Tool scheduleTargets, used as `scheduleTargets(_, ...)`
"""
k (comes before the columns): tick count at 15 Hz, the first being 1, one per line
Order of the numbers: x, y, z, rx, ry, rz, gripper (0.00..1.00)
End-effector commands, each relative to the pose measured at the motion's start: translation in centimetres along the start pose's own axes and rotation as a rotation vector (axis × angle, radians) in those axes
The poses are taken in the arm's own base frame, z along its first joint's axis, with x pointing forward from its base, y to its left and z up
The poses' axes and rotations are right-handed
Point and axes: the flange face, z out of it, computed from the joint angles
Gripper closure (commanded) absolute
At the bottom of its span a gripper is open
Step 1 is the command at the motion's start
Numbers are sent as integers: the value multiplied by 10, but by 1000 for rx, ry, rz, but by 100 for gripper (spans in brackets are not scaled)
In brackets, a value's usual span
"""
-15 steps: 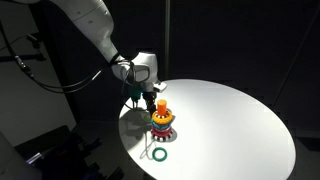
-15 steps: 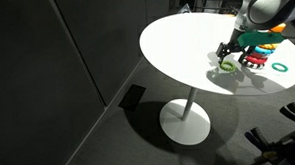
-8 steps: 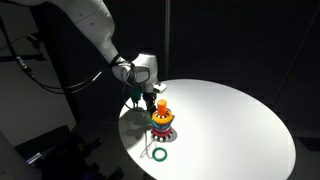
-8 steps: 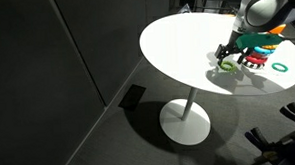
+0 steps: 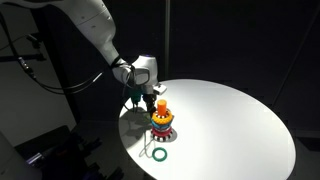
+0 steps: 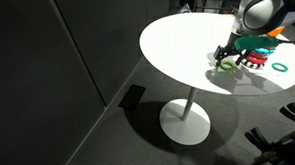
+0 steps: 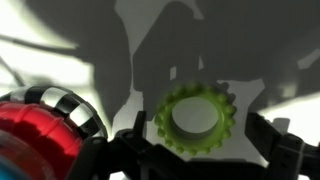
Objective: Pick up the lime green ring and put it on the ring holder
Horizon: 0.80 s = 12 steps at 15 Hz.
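Only a slight sinking in the past second: the gripper (image 5: 141, 97) hangs low over the white table (image 6: 176, 41), jaws wide apart and empty, with the lime green ring (image 7: 195, 117) lying flat between them. Just right stands the ring holder (image 6: 257, 58), a darker green hoop (image 6: 279, 67) beyond. The grasp looks imminent.

Exterior view: fairly near, well above tabletop height, looking down on the round white table (image 5: 235, 120), which fills the lower right; the ring holder (image 5: 162, 120) stands at centre.
Exterior view: farther off and higher, looking steeply down; the table (image 6: 181, 41) sits upper right, cut by the frame edge, with its pedestal foot (image 6: 184, 122) and dark floor (image 6: 69, 126) below.
Wrist view: very near, facing down onto the tabletop; the ring holder (image 7: 30, 140) is blurred at lower left.
Shared: tabletop and ring holder appear in all three.
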Motion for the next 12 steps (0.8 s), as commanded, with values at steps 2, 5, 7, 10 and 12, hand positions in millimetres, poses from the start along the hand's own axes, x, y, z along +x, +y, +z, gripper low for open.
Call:
scheduleTargets(2, 5, -2, -1, 16, 14, 24, 34)
scheduleTargets(5, 8, -2, -12, 24, 21, 32, 50)
scheduleTargets(7, 10, -1, -20, 23, 24, 33, 50)
scheduleTargets(10, 16, 2, -41, 26, 42, 41, 50)
scheduleTargets(12, 21, 5, -56, 28, 56, 44, 50)
